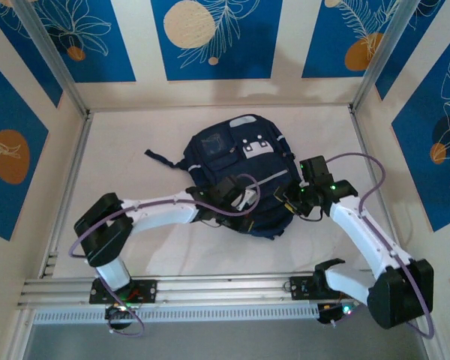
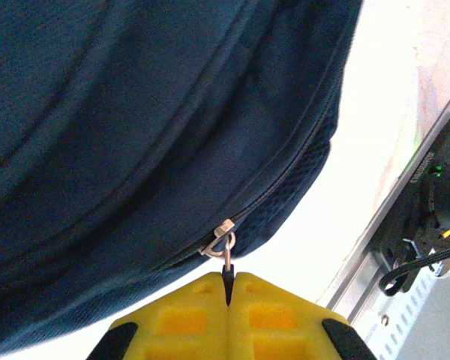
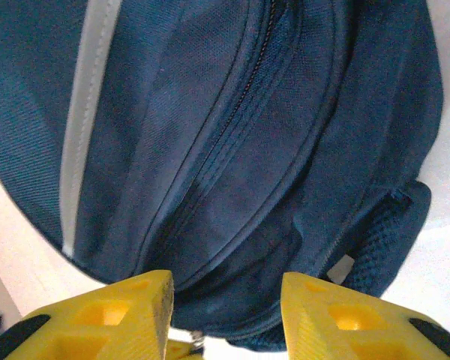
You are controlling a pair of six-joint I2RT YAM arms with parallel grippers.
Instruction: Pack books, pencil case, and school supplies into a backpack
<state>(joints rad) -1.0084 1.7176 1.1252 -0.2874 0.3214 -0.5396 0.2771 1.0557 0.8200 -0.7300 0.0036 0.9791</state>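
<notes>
The dark navy backpack (image 1: 236,176) lies flat in the middle of the table, its pale stripe (image 3: 86,112) running across the front. My left gripper (image 1: 236,196) rests at its near edge. In the left wrist view that left gripper (image 2: 228,289) is shut on the black zipper pull that hangs from the metal slider (image 2: 223,240) on a closed zipper. My right gripper (image 1: 296,196) is at the backpack's right side. Its yellow fingers (image 3: 135,307) stand apart, open, with navy fabric (image 3: 232,187) just beyond them and nothing clamped. The books, pencil case and school supplies are out of view.
A navy strap (image 1: 159,157) trails left of the backpack. An aluminium rail (image 1: 210,289) runs along the near table edge, and it shows as the rail (image 2: 405,225) close to the backpack's corner. Patterned walls and metal posts (image 1: 52,60) enclose the table.
</notes>
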